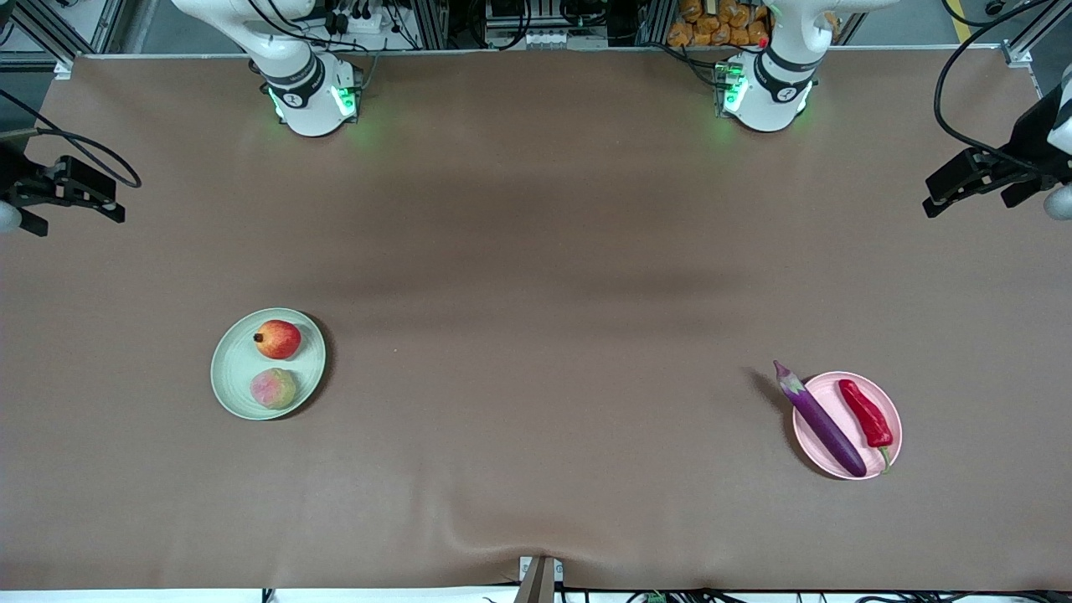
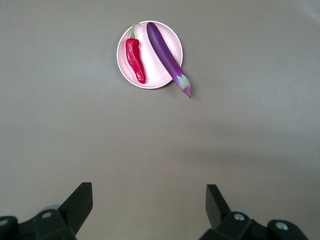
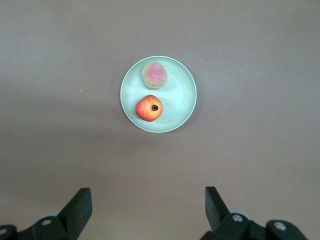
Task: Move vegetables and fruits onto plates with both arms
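Brown matte covering spans the whole surface (image 1: 536, 251). Toward the right arm's end lies the green plate (image 1: 230, 368), carrying both fruits: the pomegranate (image 1: 278, 339) sits on the part of the plate farther from the front camera, its dark crown pointing sideways, and the peach (image 1: 274, 389) sits just beside it, nearer the camera. The two fruits are close but a sliver of plate shows between them. Toward the left arm's end lies the pink plate (image 1: 888, 414), holding both vegetables side by side. The chili (image 1: 867, 416) lies wholly on the plate, its green stem at the rim nearest the camera. The eggplant (image 1: 821, 420) lies across the plate's edge, its body on the plate and its capped end sticking out over the surface, off the rim. The right gripper (image 1: 50, 194) hangs over the surface's edge at the right arm's end, well apart from the green plate, its jaws spread wide and holding nothing. The left gripper (image 1: 963, 188) hangs over the opposite edge, well apart from the pink plate, likewise spread wide and holding nothing.
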### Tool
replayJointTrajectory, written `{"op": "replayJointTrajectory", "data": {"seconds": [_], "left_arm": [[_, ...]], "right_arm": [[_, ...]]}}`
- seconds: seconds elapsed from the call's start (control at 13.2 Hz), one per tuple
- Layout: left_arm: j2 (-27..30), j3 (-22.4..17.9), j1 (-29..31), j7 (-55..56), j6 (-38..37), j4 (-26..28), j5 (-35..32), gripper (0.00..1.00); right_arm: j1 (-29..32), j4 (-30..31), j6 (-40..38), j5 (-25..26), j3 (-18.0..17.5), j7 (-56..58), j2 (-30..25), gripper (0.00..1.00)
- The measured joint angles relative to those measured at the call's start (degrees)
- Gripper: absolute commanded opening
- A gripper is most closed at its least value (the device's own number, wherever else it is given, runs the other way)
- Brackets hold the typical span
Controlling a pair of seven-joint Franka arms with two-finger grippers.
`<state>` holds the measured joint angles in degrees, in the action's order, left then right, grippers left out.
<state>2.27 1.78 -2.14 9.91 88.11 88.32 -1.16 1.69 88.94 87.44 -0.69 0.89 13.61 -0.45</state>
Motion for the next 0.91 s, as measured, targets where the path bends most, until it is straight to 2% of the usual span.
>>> {"op": "replayJointTrajectory", "data": {"seconds": [0.91], "left_arm": [[0.01, 0.44, -0.54, -0.96, -1.5, -0.65, 0.0, 1.0]], "right_arm": [[-0.5, -1.84, -0.27, -0.2, -0.69, 0.25, 0.0, 1.0]]}}
